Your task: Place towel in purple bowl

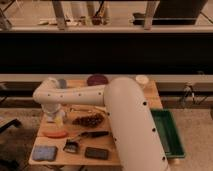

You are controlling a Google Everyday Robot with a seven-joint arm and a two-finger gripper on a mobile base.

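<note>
The purple bowl (pixel 97 80) is a small dark maroon bowl at the back edge of the wooden table (pixel 150 97). The towel (pixel 44 152) is a folded blue-grey cloth lying at the table's front left corner. My white arm reaches from the lower right across the table to the left side and bends down there. The gripper (pixel 56 116) hangs below the bend over the table's left part, behind the towel and well left of the bowl. It holds nothing that I can see.
An orange carrot-like thing (pixel 55 134), a dark bunch of grapes (pixel 89 120), a black brush (pixel 72 146), a flat black object (pixel 96 153) and a dark utensil (pixel 94 134) lie on the table. A white cup (pixel 142 80) stands back right. A green bin (pixel 167 132) hangs at the right side.
</note>
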